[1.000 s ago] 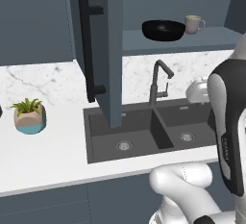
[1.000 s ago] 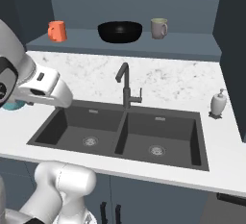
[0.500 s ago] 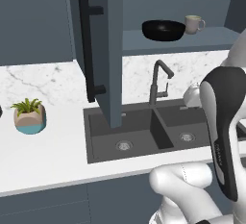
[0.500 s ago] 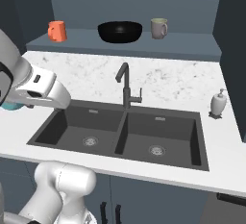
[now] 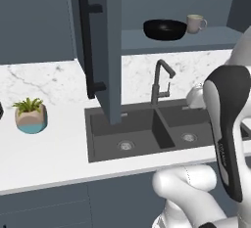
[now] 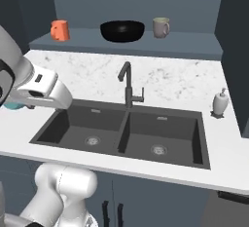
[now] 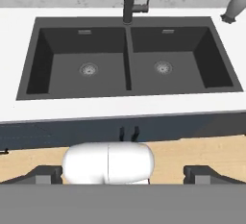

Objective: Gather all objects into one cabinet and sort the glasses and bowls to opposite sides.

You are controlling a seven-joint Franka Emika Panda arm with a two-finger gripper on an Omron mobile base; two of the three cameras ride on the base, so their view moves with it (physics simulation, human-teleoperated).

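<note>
Right base view: orange cup (image 6: 59,29) at 10 o'clock, black bowl (image 6: 122,30) at 12, mug (image 6: 160,27) at 1, all on open cabinet shelf (image 6: 194,49). Gripper (image 7: 123,174) spread wide, empty, in front of sink (image 7: 29,76). Step judged: sorting; next, back away from counter.

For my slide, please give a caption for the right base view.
Open cabinet shelf above the dark double sink holds a small orange cup, a wide glossy black bowl and a grey-beige handled mug.
</note>
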